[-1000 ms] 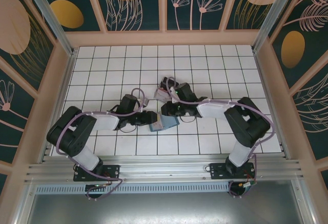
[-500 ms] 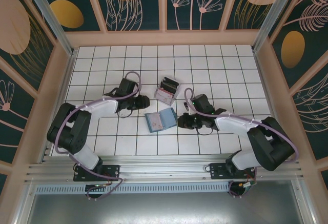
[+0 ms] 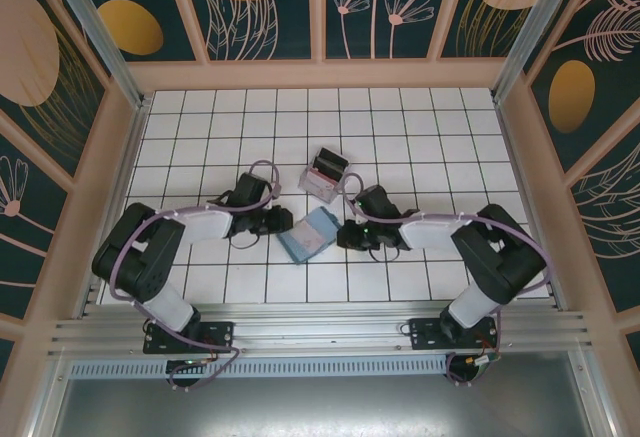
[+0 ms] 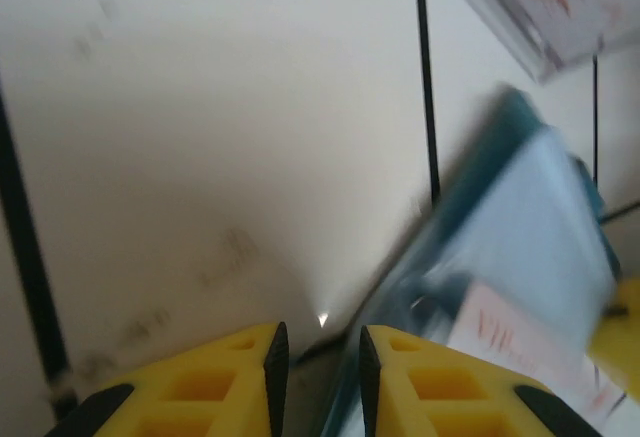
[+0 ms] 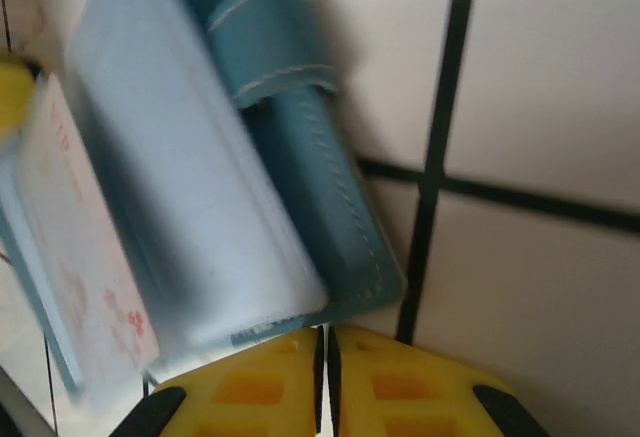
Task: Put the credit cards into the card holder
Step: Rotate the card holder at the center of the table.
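Place: a robot test booth.
Bench: white bench, black-gridded, under me.
Walls: wood-framed teal panels painted with leaves, closing me in.
Mount: my arms bolted to an aluminium rail.

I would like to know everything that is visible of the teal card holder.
The card holder is a flat teal wallet, leather-like with pale stitching, its paler grey-blue inner side facing up. It lies askew on the white tiled table, between the left gripper and the right gripper; both reach its edges, but whether they grip it cannot be told. A pinkish-white credit card with red marks lies on its inner side.
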`<control>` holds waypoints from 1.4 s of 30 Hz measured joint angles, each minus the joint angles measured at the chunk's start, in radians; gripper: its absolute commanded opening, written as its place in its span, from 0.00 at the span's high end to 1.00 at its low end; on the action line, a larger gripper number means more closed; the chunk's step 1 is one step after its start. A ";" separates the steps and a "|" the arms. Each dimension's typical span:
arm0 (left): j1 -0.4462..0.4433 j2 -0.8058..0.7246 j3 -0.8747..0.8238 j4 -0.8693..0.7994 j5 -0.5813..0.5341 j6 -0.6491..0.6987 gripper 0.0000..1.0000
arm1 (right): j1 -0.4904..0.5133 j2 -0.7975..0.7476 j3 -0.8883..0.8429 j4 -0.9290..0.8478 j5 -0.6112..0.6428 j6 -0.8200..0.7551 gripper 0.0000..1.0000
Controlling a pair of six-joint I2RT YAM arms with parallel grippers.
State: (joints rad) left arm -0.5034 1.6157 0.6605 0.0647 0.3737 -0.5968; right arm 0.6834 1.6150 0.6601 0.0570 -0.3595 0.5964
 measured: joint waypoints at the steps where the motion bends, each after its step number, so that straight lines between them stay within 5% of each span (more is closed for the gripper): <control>1: -0.013 -0.021 -0.027 0.016 0.007 -0.018 0.71 | 0.000 0.018 0.020 0.000 0.004 -0.011 0.85; 9: -0.095 -0.157 -0.209 0.132 0.006 -0.157 0.71 | -0.002 0.083 0.091 -0.001 0.001 -0.059 0.84; 19: -0.177 -0.171 -0.225 0.164 -0.099 -0.242 0.70 | -0.015 0.305 0.372 -0.018 -0.053 -0.153 0.84; 26: -0.245 -0.172 -0.225 0.178 -0.067 -0.301 0.65 | 0.026 0.345 0.471 -0.097 -0.135 -0.249 0.85; 32: -0.250 -0.229 -0.199 0.072 -0.082 -0.307 0.63 | -0.023 0.312 0.458 -0.164 -0.138 -0.285 0.84; 42: -0.211 -0.256 0.026 -0.154 -0.212 -0.244 0.60 | -0.120 0.013 0.337 -0.230 -0.112 -0.299 0.84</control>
State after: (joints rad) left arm -0.7139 1.3602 0.6865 -0.0895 0.1619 -0.8406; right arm 0.5632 1.6283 0.9974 -0.1730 -0.4717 0.2974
